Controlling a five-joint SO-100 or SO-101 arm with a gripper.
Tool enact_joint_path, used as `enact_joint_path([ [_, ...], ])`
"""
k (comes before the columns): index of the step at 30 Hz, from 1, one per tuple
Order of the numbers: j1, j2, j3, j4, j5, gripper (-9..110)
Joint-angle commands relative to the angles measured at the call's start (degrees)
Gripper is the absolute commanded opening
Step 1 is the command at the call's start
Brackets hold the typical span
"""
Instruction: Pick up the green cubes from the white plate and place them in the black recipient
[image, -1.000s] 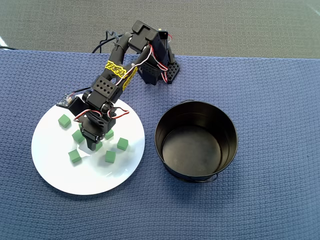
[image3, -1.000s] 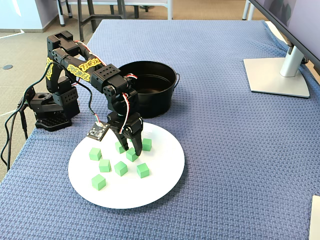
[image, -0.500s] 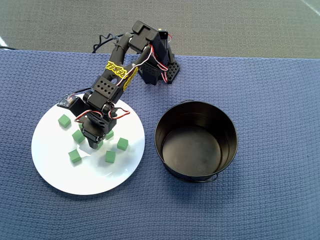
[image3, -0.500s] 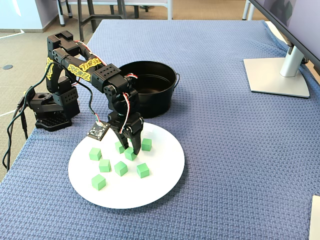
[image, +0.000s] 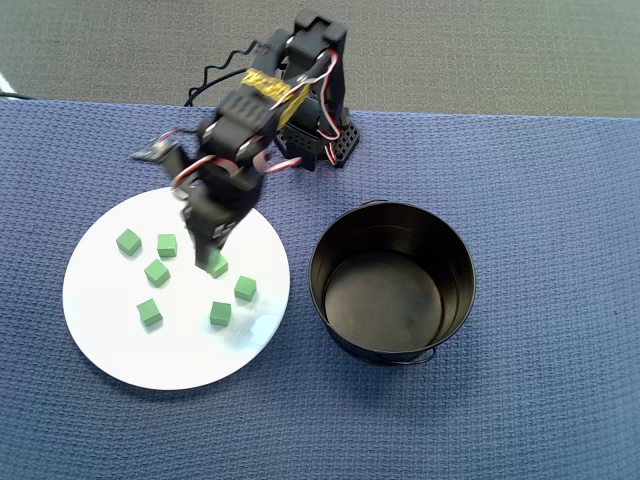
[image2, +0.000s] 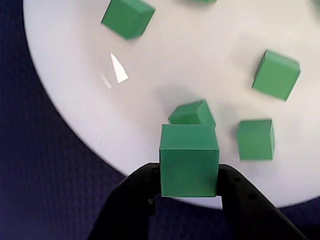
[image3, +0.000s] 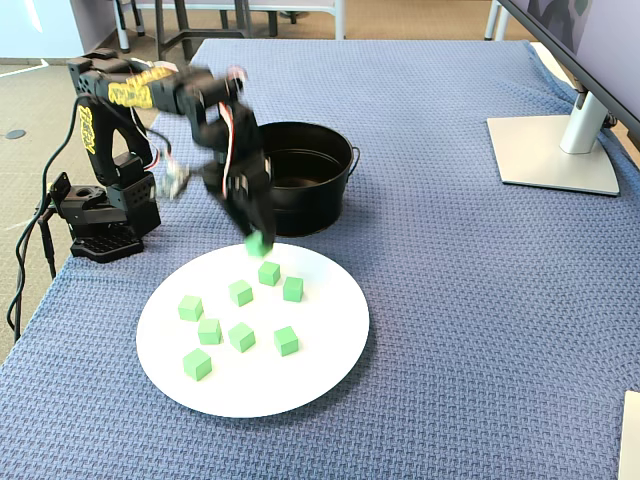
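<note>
My gripper (image2: 189, 176) is shut on one green cube (image2: 189, 156), held a little above the white plate (image2: 150, 75). The fixed view shows the gripper (image3: 257, 236) with that cube (image3: 258, 244) hanging over the plate's far rim, just in front of the black recipient (image3: 312, 192). Several more green cubes (image3: 241, 336) lie loose on the white plate (image3: 300, 385). From overhead, the gripper (image: 212, 252) is over the plate's (image: 120, 350) upper right part, left of the empty black recipient (image: 392, 300). One cube (image2: 190, 113) lies right below the held one.
The arm's base (image3: 100, 222) stands at the table's left edge, behind the plate. A monitor stand (image3: 555, 150) sits at the far right. A blue woven cloth (image3: 470, 320) covers the table.
The gripper has closed on a cube among those on the plate and lifted it, swinging up and toward the plate's rim by the black recipient.
</note>
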Motion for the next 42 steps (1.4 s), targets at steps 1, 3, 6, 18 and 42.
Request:
enact_joint_path([
  [1,-8.6,12.2,-0.6,3.8,3.4,0],
  [3,-14.9,16.3,1.5,4.4,5.3,0],
  [6,-24.4,19.5,2.8,4.7,7.1,0],
  [18,-46.1,3.9,5.5,-5.8,14.5,0],
  [42,-24.6,1.8,-28.8,18.6,1.8,11],
])
